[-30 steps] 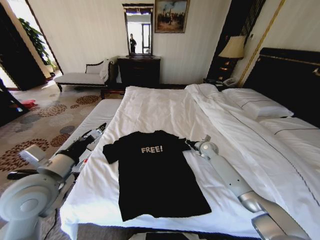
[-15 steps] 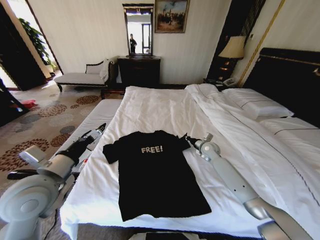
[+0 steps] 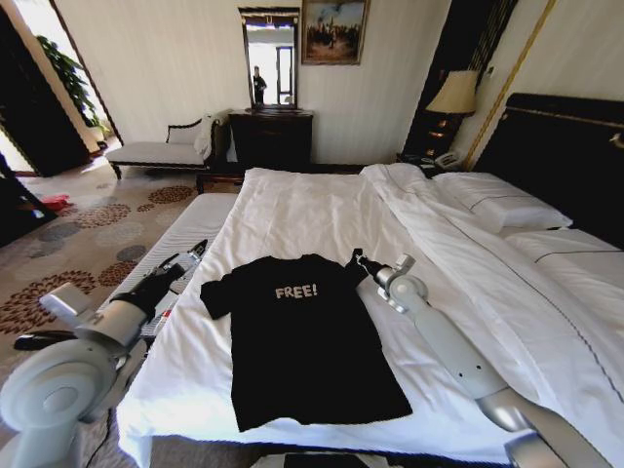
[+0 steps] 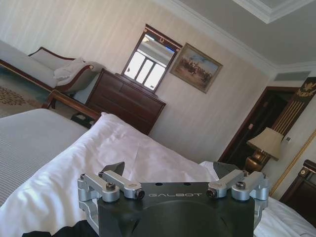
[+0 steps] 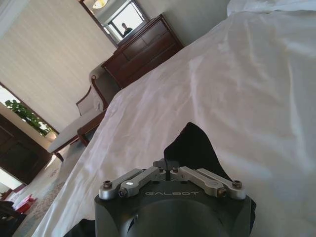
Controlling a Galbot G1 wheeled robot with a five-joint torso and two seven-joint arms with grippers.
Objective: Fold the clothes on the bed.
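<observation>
The left pincer waits off the left edge of the bed, just beside the shirt's left sleeve. Its two fingers are spread wide and hold nothing.

The black T-shirt lies flat on the white bed, close to the foot end, with "FREE!" across the chest.

On the right, the right pincer is pinched tight on the shirt's right sleeve. A moment ago the sleeve lay flat on the sheet. Now the pincer has gone up and a little toward the shirt's middle, and the sleeve has come up with it in a small black peak. I think the first fold has begun: the sleeve is being carried in over the chest. The rest of the shirt has not moved.

Counting: one shirt, one bed, two pincers. One pincer is working and one is waiting.
</observation>
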